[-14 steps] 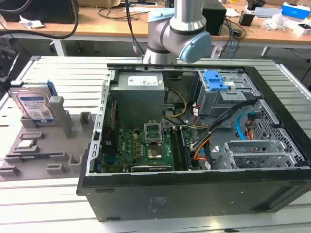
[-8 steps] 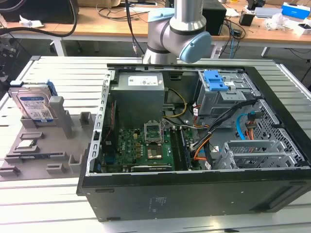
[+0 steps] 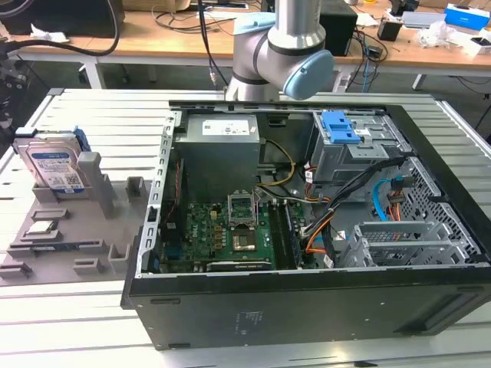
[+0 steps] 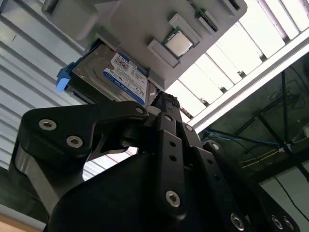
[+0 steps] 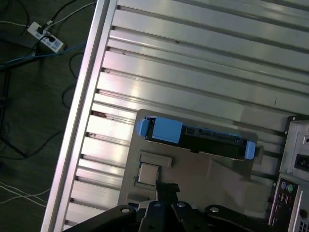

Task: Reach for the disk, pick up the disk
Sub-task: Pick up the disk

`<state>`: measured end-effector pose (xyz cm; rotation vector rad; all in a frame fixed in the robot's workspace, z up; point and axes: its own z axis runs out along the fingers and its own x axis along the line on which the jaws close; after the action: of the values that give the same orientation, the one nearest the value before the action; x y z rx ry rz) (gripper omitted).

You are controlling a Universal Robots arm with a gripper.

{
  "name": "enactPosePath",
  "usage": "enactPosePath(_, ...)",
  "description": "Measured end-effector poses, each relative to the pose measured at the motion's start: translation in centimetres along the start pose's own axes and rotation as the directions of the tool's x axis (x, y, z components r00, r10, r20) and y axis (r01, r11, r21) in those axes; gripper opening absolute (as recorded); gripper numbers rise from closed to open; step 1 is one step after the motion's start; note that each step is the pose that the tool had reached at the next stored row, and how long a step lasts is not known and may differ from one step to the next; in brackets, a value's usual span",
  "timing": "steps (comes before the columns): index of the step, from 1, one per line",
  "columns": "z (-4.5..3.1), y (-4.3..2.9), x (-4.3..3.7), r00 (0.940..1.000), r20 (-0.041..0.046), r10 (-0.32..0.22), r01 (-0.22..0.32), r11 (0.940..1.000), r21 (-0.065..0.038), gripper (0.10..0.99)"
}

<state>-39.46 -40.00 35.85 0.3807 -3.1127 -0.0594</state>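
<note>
Silver with a blue bracket around it, the disk (image 3: 52,165) stands on edge in a slot of the grey holder (image 3: 100,222). The holder lies on the slatted aluminium table (image 3: 92,115) at the exterior view's left, right beside the open computer case (image 3: 307,230). In the second wrist view the black gripper (image 4: 166,102) is clenched on nothing, its tips pressed together, poised over the holder near the small processor chip (image 4: 178,43) and not touching the disk.
</note>
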Motion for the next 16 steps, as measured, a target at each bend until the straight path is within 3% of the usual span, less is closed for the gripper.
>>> enactPosePath(3,0.00,0.00,0.00,0.9970,-0.0029,-0.077,0.077,0.9970,0.000,0.102)
enactPosePath(7,0.00,0.00,0.00,0.9908,-0.0052,-0.135,0.135,0.9908,0.000,0.102)
enactPosePath(11,0.00,0.00,0.00,0.9813,-0.0073,-0.192,0.192,0.9813,-0.001,0.102)
enactPosePath(13,0.00,0.00,0.00,0.9716,-0.0090,-0.236,0.236,0.9717,-0.001,0.102)
enactPosePath(16,0.00,0.00,0.00,0.9625,-0.0104,-0.271,0.271,0.9625,-0.001,0.102)
